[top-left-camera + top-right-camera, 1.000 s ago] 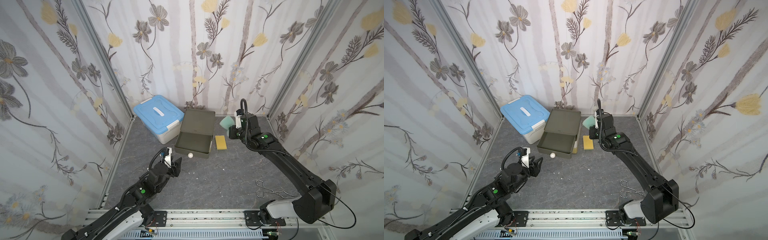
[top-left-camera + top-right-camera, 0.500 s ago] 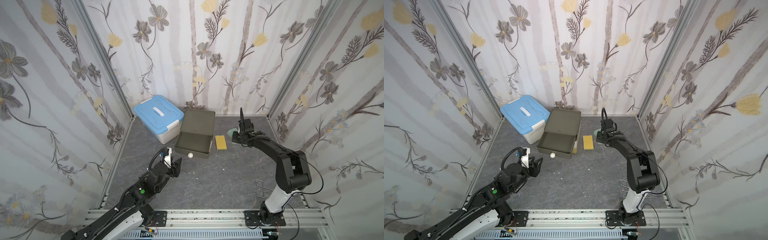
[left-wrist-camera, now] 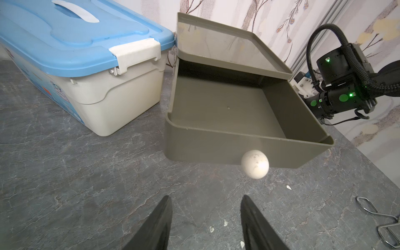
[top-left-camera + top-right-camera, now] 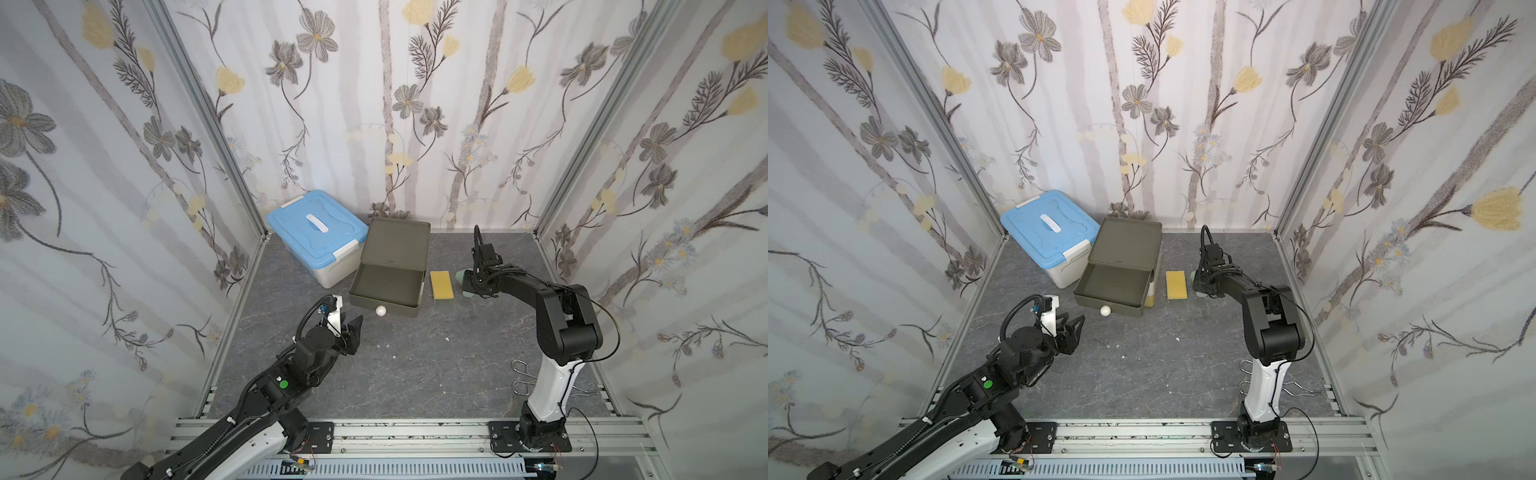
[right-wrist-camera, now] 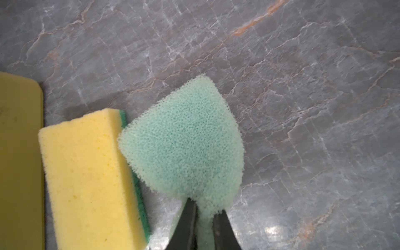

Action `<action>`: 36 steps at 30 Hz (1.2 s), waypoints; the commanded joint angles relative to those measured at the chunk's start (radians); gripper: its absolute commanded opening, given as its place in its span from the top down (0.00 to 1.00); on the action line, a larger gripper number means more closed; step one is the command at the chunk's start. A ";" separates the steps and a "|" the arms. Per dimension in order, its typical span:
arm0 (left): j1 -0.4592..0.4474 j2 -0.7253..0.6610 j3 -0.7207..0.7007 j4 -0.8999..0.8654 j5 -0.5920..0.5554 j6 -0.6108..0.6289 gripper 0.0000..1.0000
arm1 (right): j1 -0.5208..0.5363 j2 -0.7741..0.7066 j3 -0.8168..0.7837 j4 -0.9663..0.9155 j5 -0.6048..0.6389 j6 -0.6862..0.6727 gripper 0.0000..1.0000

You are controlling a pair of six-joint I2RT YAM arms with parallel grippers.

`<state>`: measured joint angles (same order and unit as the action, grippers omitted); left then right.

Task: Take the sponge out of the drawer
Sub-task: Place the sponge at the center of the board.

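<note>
Floral-wallpaper walls (image 4: 395, 104) enclose three sides; grey marble-pattern worktop (image 4: 415, 374) underneath. Two black-and-white arms reach in from the near rail.

The left arm (image 4: 286, 382) sits low in front of the drawer, with the left claw (image 3: 205, 198) released: fingers apart, nothing between them, pointing at the drawer front.

The right arm (image 4: 561, 320) stretches to the far right of the drawer unit. The right claw (image 5: 205, 205) is clenched on the mint-green porous sponge (image 5: 186, 138), pinching one edge.

The white plastic storage box with blue lid (image 4: 316, 232) is at the back left, lid latched. The olive-green plastic drawer unit (image 4: 397, 245) is just beside it, and its drawer (image 3: 216, 149) is pulled out toward the arms.

The mint-green porous sponge is outside the drawer, low over the worktop on the unit's right. It is right next to the yellow rectangular sponge with green scouring pad (image 5: 86, 173), which lies flat between it and the unit. Cannot tell whether the two touch.

The white round knob (image 3: 255, 164) is on the drawer front. Bent metal wire clips (image 4: 519, 376) lie near the right arm's base.
</note>
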<state>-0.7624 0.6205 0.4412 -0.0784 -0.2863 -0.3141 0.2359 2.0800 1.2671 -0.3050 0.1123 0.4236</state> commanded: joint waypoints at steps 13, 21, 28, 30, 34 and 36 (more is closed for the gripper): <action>0.002 -0.022 -0.002 0.008 -0.016 0.006 0.47 | -0.007 0.084 0.135 -0.116 0.070 -0.003 0.63; 0.001 -0.069 -0.026 -0.001 -0.037 0.006 0.47 | -0.008 0.071 0.112 -0.135 0.064 -0.007 0.44; 0.001 -0.109 -0.026 -0.034 -0.052 0.012 0.47 | -0.009 0.073 0.115 -0.141 0.061 -0.005 0.25; 0.001 -0.117 -0.029 -0.033 -0.057 0.012 0.47 | -0.008 0.075 0.117 -0.144 0.057 -0.005 0.23; 0.002 -0.119 -0.032 -0.032 -0.055 0.012 0.47 | -0.006 0.066 0.105 -0.137 0.038 -0.014 0.18; 0.002 -0.112 -0.031 -0.026 -0.047 0.015 0.46 | -0.006 0.061 0.097 -0.132 0.036 -0.013 0.18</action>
<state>-0.7624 0.5041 0.4122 -0.1112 -0.3286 -0.3130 0.2287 2.1532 1.3701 -0.4576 0.1577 0.4149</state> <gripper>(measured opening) 0.537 0.817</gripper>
